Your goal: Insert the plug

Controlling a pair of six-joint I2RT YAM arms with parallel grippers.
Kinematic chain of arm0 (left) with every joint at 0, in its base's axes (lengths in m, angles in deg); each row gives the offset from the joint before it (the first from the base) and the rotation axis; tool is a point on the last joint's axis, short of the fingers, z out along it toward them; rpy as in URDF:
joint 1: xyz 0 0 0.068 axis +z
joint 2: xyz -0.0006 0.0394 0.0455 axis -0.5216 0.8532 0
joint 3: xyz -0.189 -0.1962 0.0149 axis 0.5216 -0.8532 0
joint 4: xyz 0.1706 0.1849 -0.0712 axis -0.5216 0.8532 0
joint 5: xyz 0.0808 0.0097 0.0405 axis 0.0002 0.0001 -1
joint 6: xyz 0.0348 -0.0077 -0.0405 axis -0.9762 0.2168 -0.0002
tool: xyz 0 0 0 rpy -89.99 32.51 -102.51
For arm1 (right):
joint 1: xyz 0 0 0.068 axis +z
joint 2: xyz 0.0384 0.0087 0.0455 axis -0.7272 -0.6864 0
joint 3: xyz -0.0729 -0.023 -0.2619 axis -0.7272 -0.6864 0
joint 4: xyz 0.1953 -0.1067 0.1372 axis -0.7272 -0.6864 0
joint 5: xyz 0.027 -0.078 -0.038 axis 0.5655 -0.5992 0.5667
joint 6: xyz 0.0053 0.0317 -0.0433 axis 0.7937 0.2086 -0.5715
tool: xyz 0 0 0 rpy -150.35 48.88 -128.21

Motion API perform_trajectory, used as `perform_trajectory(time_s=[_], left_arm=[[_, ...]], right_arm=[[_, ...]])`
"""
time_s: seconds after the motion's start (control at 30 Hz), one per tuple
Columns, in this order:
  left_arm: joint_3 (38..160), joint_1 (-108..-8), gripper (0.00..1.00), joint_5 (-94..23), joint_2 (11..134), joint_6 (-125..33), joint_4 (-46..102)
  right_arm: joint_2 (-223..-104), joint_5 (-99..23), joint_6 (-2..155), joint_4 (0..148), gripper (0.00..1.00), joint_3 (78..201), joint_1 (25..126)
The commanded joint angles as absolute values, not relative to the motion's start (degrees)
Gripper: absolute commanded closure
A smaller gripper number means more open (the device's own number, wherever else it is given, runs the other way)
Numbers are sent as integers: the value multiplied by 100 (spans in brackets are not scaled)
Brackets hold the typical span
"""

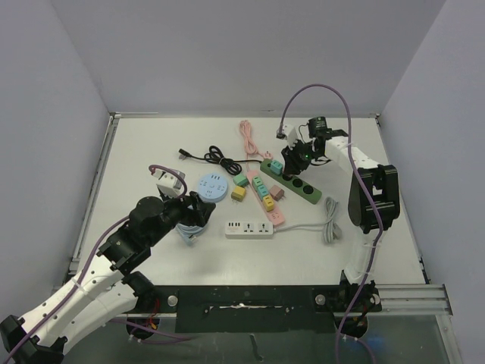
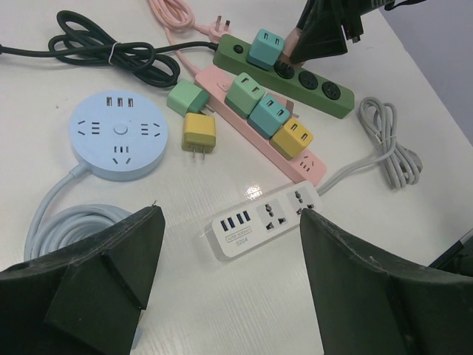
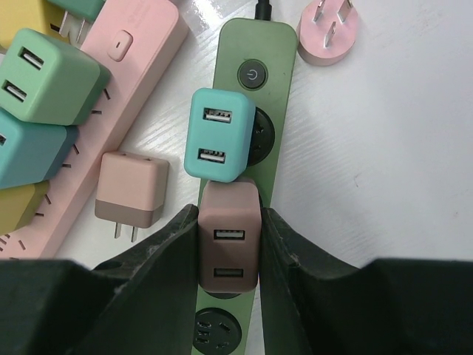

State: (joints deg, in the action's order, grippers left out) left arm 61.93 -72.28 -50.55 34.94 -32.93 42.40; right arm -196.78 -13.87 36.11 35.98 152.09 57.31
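Inspector: White table (image 1: 136,152) between grey walls. State of the right gripper (image 3: 229,222)?
Operator: Fingers clamped on the brown plug (image 3: 229,248), which stands on the green strip (image 3: 277,44), touching the teal plug (image 3: 218,137) seated there. Prong depth: cannot tell.
Inspector: And the left gripper (image 2: 229,222)?
Operator: Fingers spread wide, holding nothing, above the coiled blue cable.

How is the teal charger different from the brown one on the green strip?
The teal charger stands free; the brown charger is pinched in the right hand. The teal charger sits nearer the button on the green strip than the brown charger. Both show two USB ports.
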Motion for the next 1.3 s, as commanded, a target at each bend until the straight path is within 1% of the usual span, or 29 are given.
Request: perform_trajectory(time_s=[0.0,0.33,0.57,1.03,1.27], left_arm=[[6207,-7242,27,-4950,3491,-3379,3861],[6189,-7248,27,-4957,3508,-3385,3860],[6175,-7248,27,-4929,3544,-3368,3824],[6147,-7248,27,-4943,3548,-3366,3826],[6152,-7248,27,-4935,3553,-3364,3834]], right_arm=[[-19626,-1607,3384,3159,100,15261,5790],[-19702,-1556,3201,2802,100,15406,5789],[-19705,-1694,3395,2968,100,15436,5817],[-20020,-3331,3625,3861,100,14884,6002],[-19965,-3635,3221,4160,99,14222,6127]])
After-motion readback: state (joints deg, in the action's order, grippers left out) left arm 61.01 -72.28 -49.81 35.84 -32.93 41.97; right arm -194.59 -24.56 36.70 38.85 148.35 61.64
